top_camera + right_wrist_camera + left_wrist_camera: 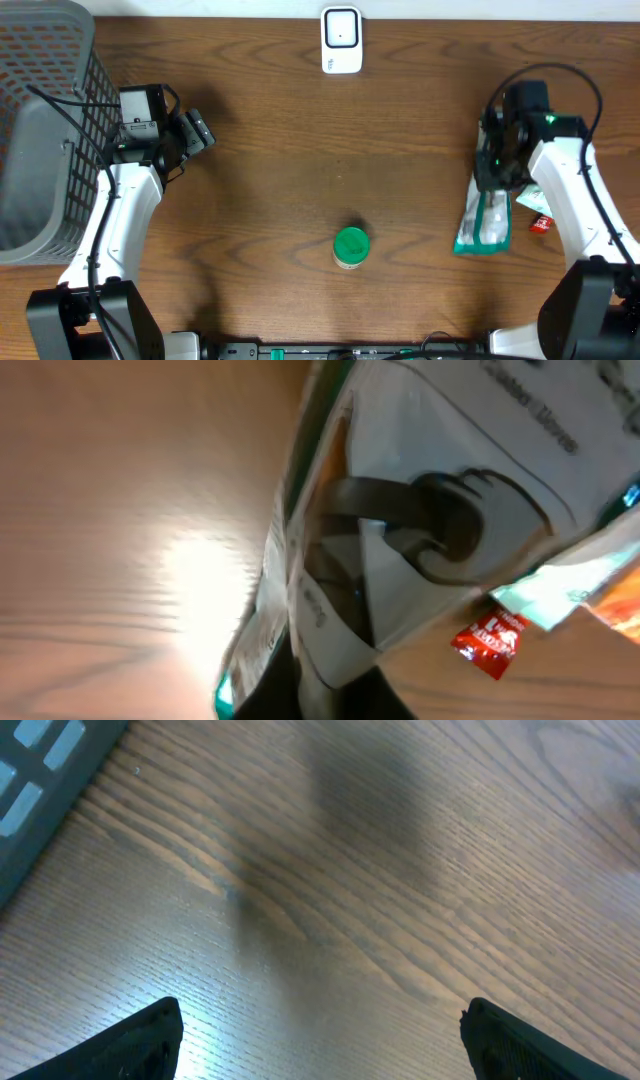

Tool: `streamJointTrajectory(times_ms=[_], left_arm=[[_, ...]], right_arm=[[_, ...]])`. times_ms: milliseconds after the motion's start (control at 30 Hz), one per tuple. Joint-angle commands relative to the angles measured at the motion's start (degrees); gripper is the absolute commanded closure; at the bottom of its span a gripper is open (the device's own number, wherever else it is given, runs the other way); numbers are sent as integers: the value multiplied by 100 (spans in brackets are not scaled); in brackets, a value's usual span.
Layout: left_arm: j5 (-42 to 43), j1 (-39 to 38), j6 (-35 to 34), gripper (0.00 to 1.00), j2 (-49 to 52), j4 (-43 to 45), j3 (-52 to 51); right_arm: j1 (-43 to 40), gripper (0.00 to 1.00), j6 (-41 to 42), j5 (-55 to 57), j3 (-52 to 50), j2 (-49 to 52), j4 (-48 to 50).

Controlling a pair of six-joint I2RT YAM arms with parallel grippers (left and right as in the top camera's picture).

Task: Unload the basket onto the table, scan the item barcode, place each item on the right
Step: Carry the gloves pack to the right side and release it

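Note:
A green and white plastic package (483, 225) is held up at the right. My right gripper (492, 190) is at its upper end. In the right wrist view the dark fingers (268, 695) pinch a fold of the package (420, 480) between them, so my right gripper (335, 682) is shut on it. No barcode shows on it. A white scanner (341, 40) stands at the table's far edge, in the middle. My left gripper (200, 133) hangs open over bare wood at the left, with nothing between its fingertips (320, 1040).
A grey mesh basket (40, 130) fills the far left corner, and its edge (50, 770) shows in the left wrist view. A green-lidded jar (351, 247) stands near the front middle. A small red sachet (541, 224) lies right of the package, also seen as a red sachet (490, 643).

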Motion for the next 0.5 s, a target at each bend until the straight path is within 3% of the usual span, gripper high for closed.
streamJointTrajectory(times_ms=[0,33,267,467], left_arm=[[-74,13,33,11,-7,4,66],[-74,13,33,11,-7,4,66],[-74,13,33,11,-7,4,66],[-74,13,33,11,-7,4,66]], right_arm=[[-11,34,-260,83,-153,13,138],[-11,26,-260,83,-140,11,146],[-11,17,-260,232,341,9,-149],[-4,6,-247,33,1342,9,-907]])
